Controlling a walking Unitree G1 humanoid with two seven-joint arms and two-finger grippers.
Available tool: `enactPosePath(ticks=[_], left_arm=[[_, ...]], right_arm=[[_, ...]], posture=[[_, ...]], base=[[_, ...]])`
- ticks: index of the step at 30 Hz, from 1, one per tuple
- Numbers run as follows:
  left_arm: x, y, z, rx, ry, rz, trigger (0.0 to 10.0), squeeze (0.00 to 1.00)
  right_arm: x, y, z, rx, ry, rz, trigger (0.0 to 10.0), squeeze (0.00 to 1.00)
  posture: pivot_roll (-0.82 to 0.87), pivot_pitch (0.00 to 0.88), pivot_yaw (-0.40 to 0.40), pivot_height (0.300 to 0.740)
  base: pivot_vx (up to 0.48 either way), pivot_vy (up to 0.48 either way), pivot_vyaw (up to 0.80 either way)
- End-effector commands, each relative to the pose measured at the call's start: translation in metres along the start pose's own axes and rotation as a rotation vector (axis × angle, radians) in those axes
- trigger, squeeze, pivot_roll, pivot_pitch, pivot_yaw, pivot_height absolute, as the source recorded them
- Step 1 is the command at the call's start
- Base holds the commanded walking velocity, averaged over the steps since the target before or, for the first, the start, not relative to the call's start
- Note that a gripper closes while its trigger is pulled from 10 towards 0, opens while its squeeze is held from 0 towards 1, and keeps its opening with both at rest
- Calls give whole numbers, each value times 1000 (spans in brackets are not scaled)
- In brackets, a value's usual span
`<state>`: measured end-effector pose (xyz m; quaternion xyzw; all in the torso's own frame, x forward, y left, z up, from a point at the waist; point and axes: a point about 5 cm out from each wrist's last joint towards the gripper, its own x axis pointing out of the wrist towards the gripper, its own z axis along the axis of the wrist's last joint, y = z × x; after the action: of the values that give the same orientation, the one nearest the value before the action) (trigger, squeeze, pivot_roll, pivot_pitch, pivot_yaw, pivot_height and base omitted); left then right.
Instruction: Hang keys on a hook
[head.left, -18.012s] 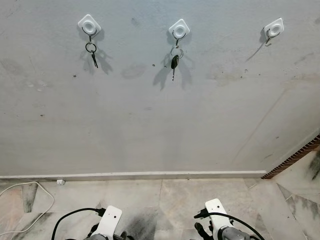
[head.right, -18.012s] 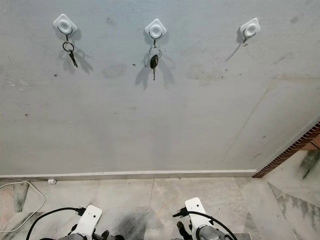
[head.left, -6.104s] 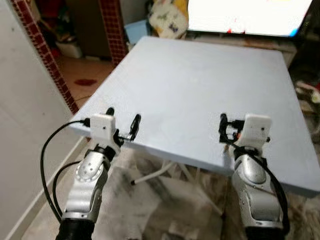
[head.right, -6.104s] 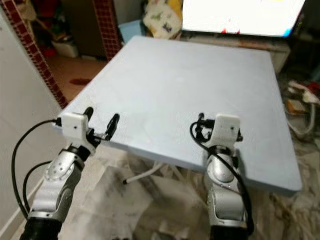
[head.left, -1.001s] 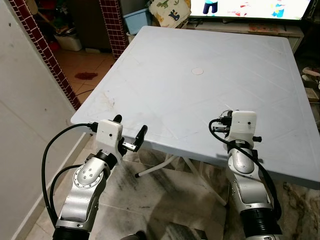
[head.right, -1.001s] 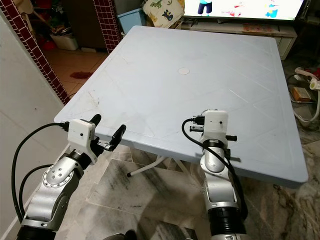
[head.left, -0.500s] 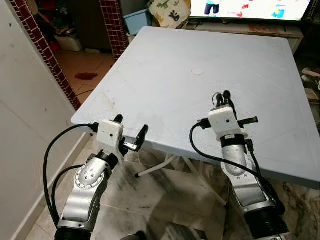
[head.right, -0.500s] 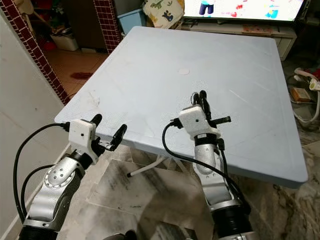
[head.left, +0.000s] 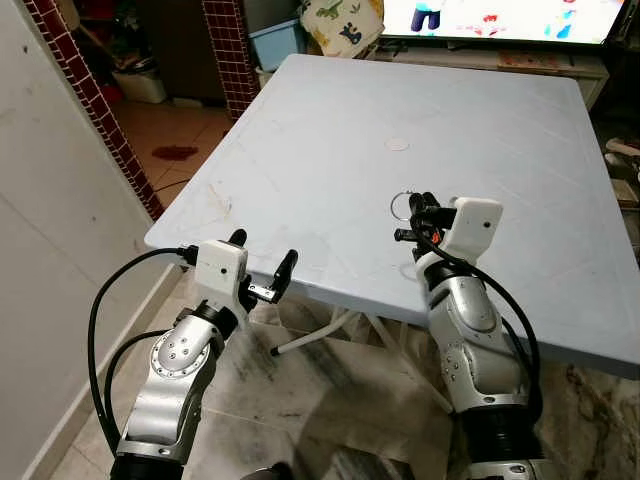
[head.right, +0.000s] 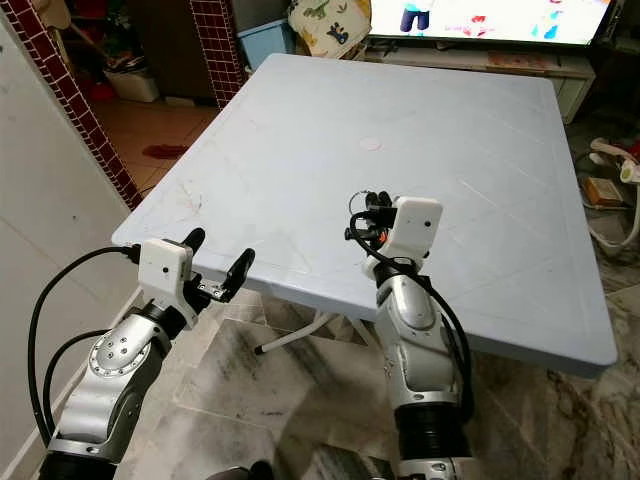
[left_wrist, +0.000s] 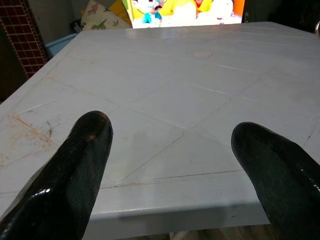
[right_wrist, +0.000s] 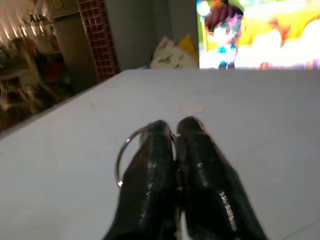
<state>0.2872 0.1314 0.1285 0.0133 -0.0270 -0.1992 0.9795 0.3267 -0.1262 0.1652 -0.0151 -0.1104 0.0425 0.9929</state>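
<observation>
- The right end effector (head.left: 418, 215) is raised above the pale blue counter (head.left: 330, 140); its fingers are pressed together on a metal key ring (right_wrist: 123, 156).
- The key ring sticks out beside the fingertips, off the counter surface.
- The left end effector (head.left: 262, 270) is spread wide at the counter's near edge, holding nothing.

Silver jointed arms, white wrist camera boxes, looping black cables, long glossy black fingers (left_wrist: 75, 185).

pale blue plastic table (head.left: 330, 130), marble floor (head.left: 330, 400)
</observation>
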Motion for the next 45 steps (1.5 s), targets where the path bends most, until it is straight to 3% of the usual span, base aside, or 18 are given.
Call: enactPosePath(ticks=[1, 2, 3, 5, 13, 15, 20, 26, 30, 31, 35, 40, 45], left_arm=[[0, 4, -2, 18, 10, 8, 10000, 0], [0, 4, -2, 20, 10, 9, 10000, 0], [0, 4, -1, 22, 9, 10, 10000, 0], [-1, 4, -1, 23, 9, 11, 10000, 0], [-1, 5, -2, 27, 11, 9, 10000, 0], [-1, 4, -2, 27, 14, 5, 10000, 0], [-2, 2, -4, 26, 27, -9, 10000, 0], [-2, 1, -6, 25, 40, -22, 10000, 0], [-1, 0, -7, 25, 45, -35, 10000, 0], [-1, -1, -7, 25, 46, -39, 10000, 0], [0, -2, -7, 26, 48, -46, 10000, 0], [-1, -3, -8, 25, 50, -51, 10000, 0], [-2, -4, -8, 23, 52, -57, 10000, 0]], right_arm=[[-2, 5, -1, -156, -29, 16, 10000, 0], [-4, 4, 1, -401, -85, 13, 10000, 0], [-5, 4, 3, -543, -123, 9, 10000, 0], [-7, 3, 6, -720, -195, 8, 10000, 0], [-8, -7, 0, -749, -168, -56, 10000, 0], [-9, -14, -8, -693, -98, -103, 10000, 0], [-23, -37, -38, -331, 217, -281, 10000, 0], [-39, -38, -48, -255, 313, -319, 10000, 0], [-44, -38, -55, -146, 372, -357, 10000, 0], [-44, -39, -54, -127, 377, -359, 10000, 1000], [-46, -40, -55, -107, 386, -361, 10000, 1000], [-43, -43, -47, -203, 335, -320, 10000, 1000], [-43, -43, -44, -206, 324, -324, 10000, 1000]], posture=[[-89, 88, 90, 740], [-87, 88, 92, 740], [-87, 88, 93, 740], [-85, 88, 93, 740], [-83, 89, 98, 740], [-84, 89, 98, 740], [-83, 93, 98, 740], [-93, 100, 103, 740], [-96, 101, 106, 740], [-102, 102, 109, 740], [-107, 103, 111, 740], [-109, 108, 110, 740], [-105, 123, 114, 740]], base=[[0, 0, 0], [0, 0, 0], [0, 0, 0], [0, 0, 0], [0, 0, 0], [0, 0, 0], [0, 0, 0], [0, 0, 0], [0, 0, 0], [0, 0, 0], [0, 0, 0], [0, 0, 0], [0, 0, 0]])
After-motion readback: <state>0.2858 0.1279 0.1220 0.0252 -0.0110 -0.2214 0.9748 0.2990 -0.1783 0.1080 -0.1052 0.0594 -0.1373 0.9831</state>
